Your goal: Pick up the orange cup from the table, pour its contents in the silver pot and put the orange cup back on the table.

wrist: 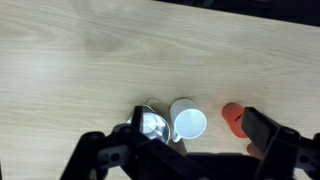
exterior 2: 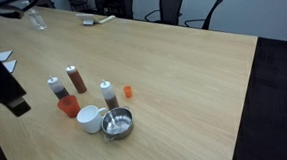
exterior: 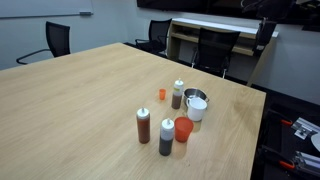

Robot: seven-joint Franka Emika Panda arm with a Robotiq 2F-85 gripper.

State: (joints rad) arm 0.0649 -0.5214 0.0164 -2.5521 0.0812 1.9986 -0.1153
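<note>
The hand (wrist: 190, 150) hung open above the worktop (wrist: 80, 60); the orange cup (wrist: 233, 117) stood just beside a white cup (wrist: 188, 123) and a squeeze bottle (exterior: 166, 138); the wide jaws could knock either over.

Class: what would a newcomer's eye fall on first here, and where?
A tight cluster near one edge of the light wood table: three white-capped squeeze bottles and the bright orange cup. Next to the cup stand a white cup and the shiny silver pot.
</note>
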